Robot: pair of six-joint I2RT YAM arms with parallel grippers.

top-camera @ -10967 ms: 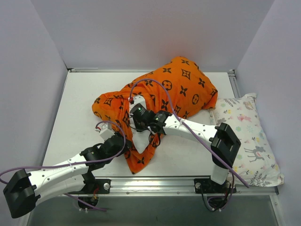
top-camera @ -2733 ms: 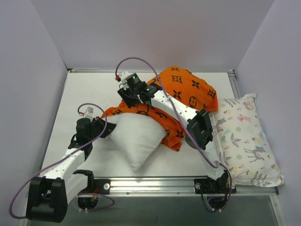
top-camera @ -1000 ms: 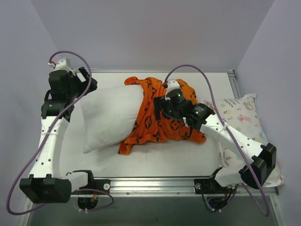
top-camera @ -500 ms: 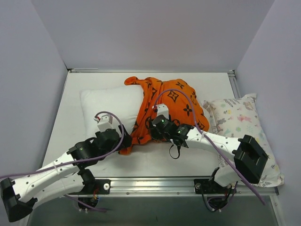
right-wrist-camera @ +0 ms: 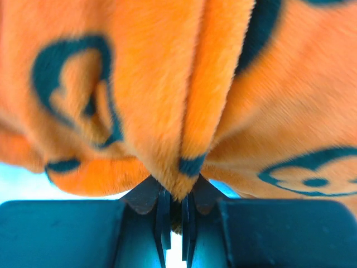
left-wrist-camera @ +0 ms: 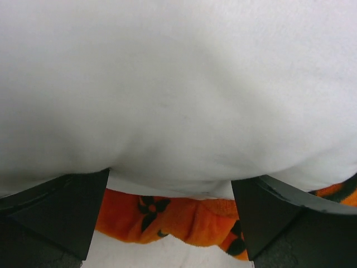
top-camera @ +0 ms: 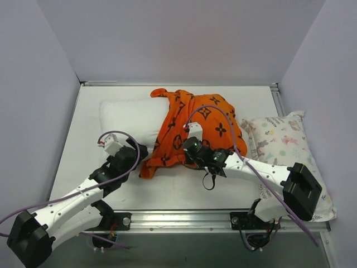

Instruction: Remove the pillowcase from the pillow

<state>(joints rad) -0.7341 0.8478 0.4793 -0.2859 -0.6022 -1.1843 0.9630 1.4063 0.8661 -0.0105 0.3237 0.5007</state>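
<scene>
The white pillow (top-camera: 125, 120) lies at the far left of the table, its right part under the orange pillowcase (top-camera: 203, 120) with black motifs. My left gripper (top-camera: 138, 152) is open at the pillow's near edge. In the left wrist view the pillow (left-wrist-camera: 178, 84) bulges across the top, and the pillowcase's hem (left-wrist-camera: 167, 220) shows between my spread fingers (left-wrist-camera: 61, 212). My right gripper (top-camera: 188, 146) is shut on a fold of the pillowcase at its near edge. The right wrist view shows the fold (right-wrist-camera: 167, 84) pinched in my right gripper (right-wrist-camera: 174, 198).
A second pillow printed with pastel animals (top-camera: 287, 162) lies along the table's right edge. Grey walls close in the left, back and right sides. A metal rail (top-camera: 184, 215) runs along the near edge by the arm bases.
My left gripper has moved up to the pillow's near edge. The pillow has shifted slightly away and more of the orange hem hangs at the front. My right gripper keeps its hold.
</scene>
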